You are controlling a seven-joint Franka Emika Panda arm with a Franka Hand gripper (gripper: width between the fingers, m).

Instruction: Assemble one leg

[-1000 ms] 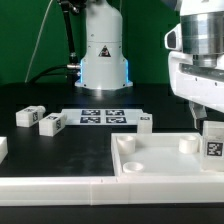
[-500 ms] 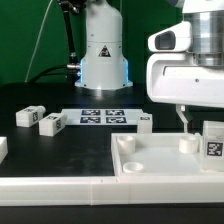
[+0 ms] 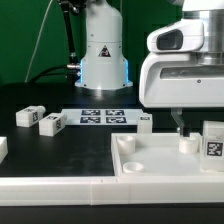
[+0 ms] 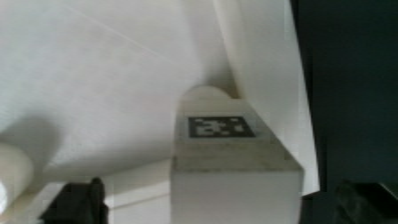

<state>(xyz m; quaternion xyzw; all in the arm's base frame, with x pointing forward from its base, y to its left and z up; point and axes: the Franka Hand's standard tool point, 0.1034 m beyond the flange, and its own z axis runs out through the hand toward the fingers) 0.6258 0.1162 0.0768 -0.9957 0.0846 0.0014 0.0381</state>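
1. Presently the gripper point(image 3: 181, 122) sat at centre right of the exterior frame, its dark fingertips low over the far right corner of the white tray-like part point(image 3: 160, 168). Only one finger showed clearly there, so jaw opening could not be read from that view.
2. The leg point(image 3: 213, 141) nearest the gripper stood upright at the right edge of the frame, tag facing the camera, just beside the visible fingertip and slightly lower in the picture. Its long axis looked vertical.
3. Judgement: the coming move turned on closing the fingers on the leg, already between them.
4. Other legs point(image 3: 28, 117) lay well apart at centre left, near the marker board point(image 3: 100, 117).
5. In the wrist view a tagged white block point(image 4: 221, 127) filled mid-frame between dark fingertip edges point(image 4: 80, 200) at the lower corners; jaws seemed spread, nothing visibly clamped. Contact could not be confirmed.
6. Only the exterior view gave the layout; only the wrist view showed both fingers.
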